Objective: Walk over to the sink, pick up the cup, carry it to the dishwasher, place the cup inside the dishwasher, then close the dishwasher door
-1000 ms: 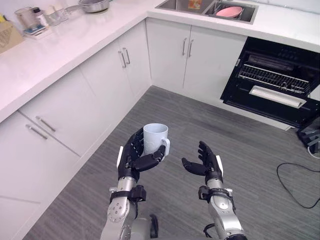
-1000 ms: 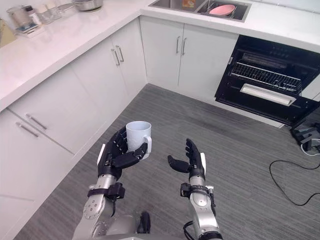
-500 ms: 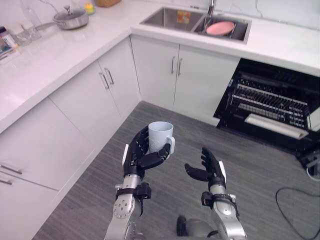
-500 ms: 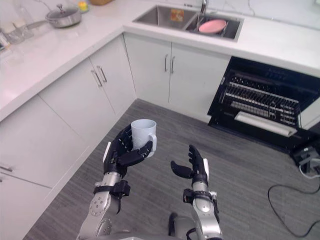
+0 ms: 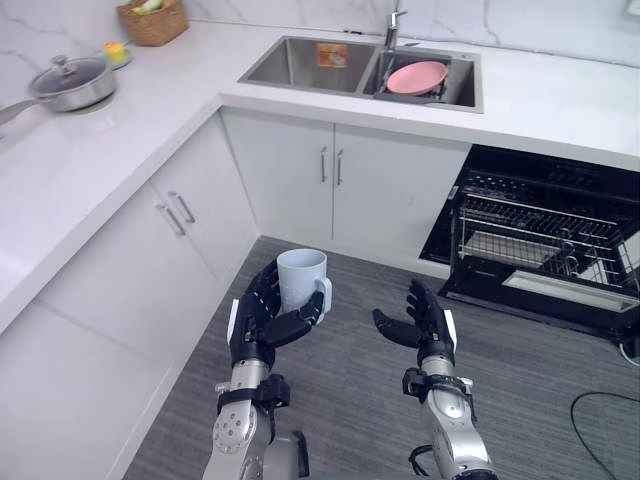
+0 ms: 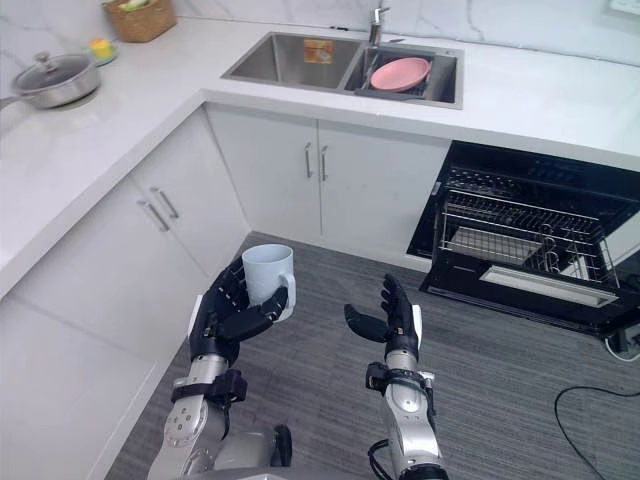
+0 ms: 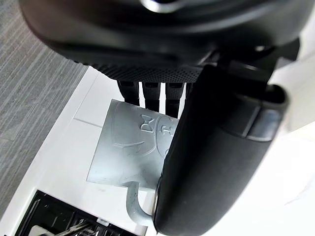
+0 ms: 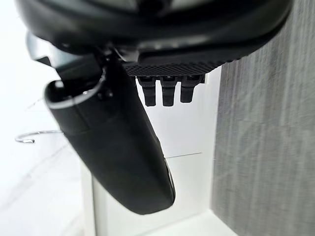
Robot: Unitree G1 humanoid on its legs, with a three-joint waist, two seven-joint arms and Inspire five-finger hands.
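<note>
A pale blue-white cup (image 5: 301, 280) stands upright in my left hand (image 5: 263, 318), whose fingers and thumb curl round it above the grey floor; in the left wrist view the cup (image 7: 134, 157) shows past the thumb. My right hand (image 5: 425, 322) floats beside it, fingers relaxed and holding nothing. The dishwasher (image 5: 545, 240) is ahead on the right with its door (image 6: 540, 300) folded down and the wire rack (image 5: 540, 228) visible. The sink (image 5: 310, 62) is set in the white counter at the back.
A pink plate (image 5: 417, 76) lies in the sink's right basin by the tap (image 5: 392, 26). White cabinets (image 5: 180, 230) run along the left and back. A lidded pan (image 5: 68, 84) and a basket (image 5: 152, 20) sit on the counter. Grey floor (image 5: 540, 380) lies open ahead.
The camera has swung and moved closer: the sink and dishwasher now sit lower and nearer in view. My left hand still holds the cup, and my right hand stays open.
</note>
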